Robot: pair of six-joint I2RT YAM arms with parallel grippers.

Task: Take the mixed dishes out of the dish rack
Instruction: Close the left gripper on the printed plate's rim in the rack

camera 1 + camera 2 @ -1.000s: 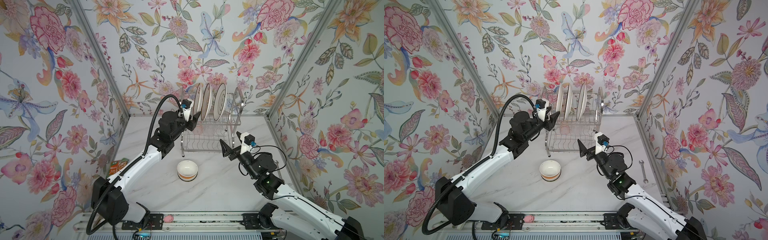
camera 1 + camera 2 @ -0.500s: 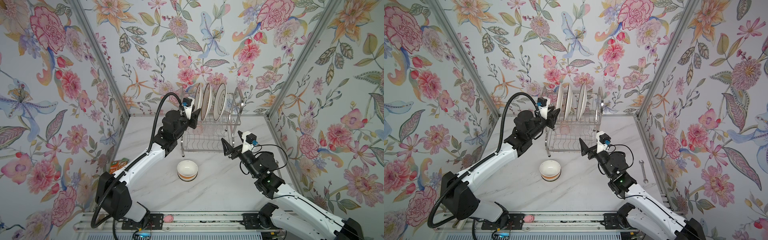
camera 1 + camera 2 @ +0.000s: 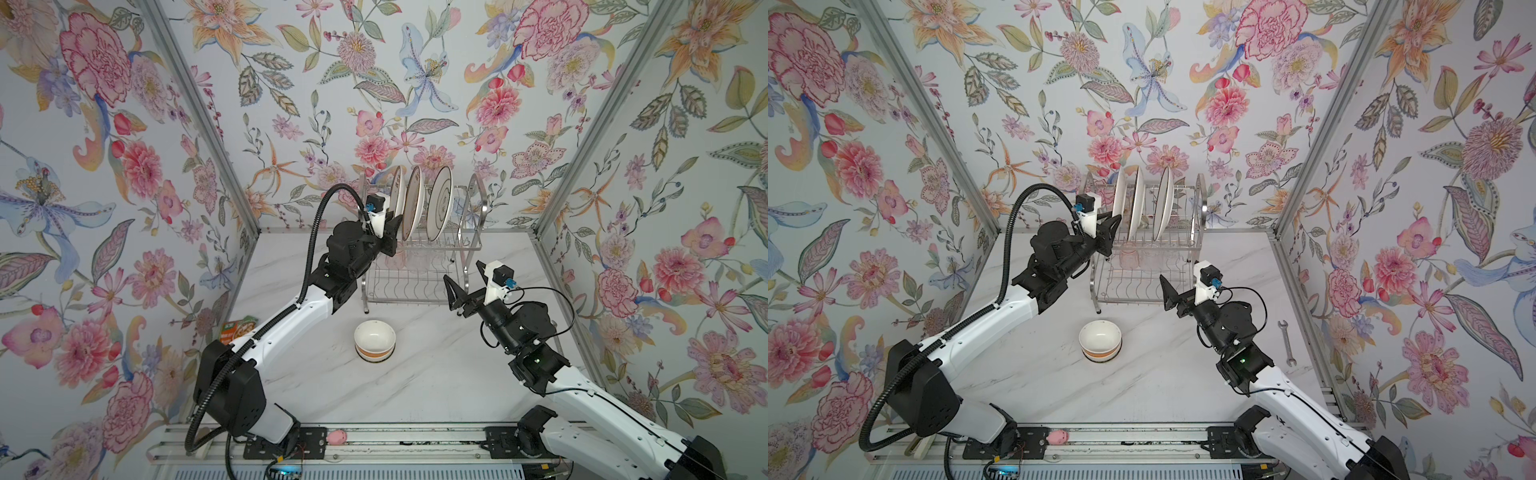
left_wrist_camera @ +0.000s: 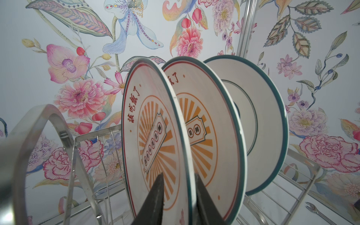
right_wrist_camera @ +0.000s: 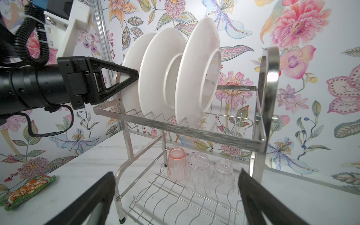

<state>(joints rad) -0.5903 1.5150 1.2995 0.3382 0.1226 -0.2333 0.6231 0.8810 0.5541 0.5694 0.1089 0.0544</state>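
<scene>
Upright, glossy round plates (image 5: 161, 74) sit in chrome wire rack (image 5: 194, 132).

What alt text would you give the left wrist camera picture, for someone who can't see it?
Two black fingers of the left hand straddle the rim of the nearest plate, white with an orange sunburst. It stands upright in a wire rack with two more plates beyond it, against flowered wallpaper.

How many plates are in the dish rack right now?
3, all upright in the dish rack's top tier: left plate by the left gripper, middle plate, right plate. None seems hidden.
</scene>
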